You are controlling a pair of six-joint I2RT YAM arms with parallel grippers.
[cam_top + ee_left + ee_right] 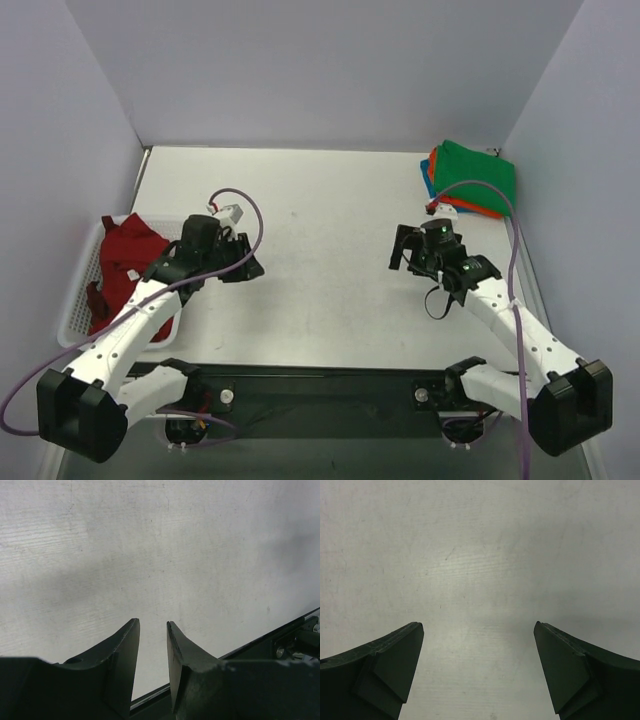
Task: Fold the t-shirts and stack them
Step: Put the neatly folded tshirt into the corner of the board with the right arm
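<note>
Green t-shirt (478, 172) lies folded on top of a stack at the far right corner of the table (320, 200), beyond the right gripper (479, 625) and a bit to its right, well apart from it. An orange-red t-shirt (455, 206) edge sticks out under the green one on the near-left side. A blue t-shirt (424, 166) sliver shows at the stack's left edge, lowest.

Dark red t-shirt (125, 262) is crumpled, not folded, inside the white slatted basket (75, 300), just left of the left gripper (152, 625). Part of it laps onto the basket's far rim.

Left gripper: jaws narrow, a slim gap between the fingers (125, 655), nothing in the gap, bare table beneath. The table's dark near edge shows at the lower right of the left wrist view.

Right gripper: jaws spread wide, fingers (395, 655) far apart, nothing between them, only bare white tabletop below.

Both grippers hang over the middle strip of the table, well apart from each other and touching no shirt. A purple cable (250, 215) loops above the left wrist, and another runs along the right arm toward the stack.
</note>
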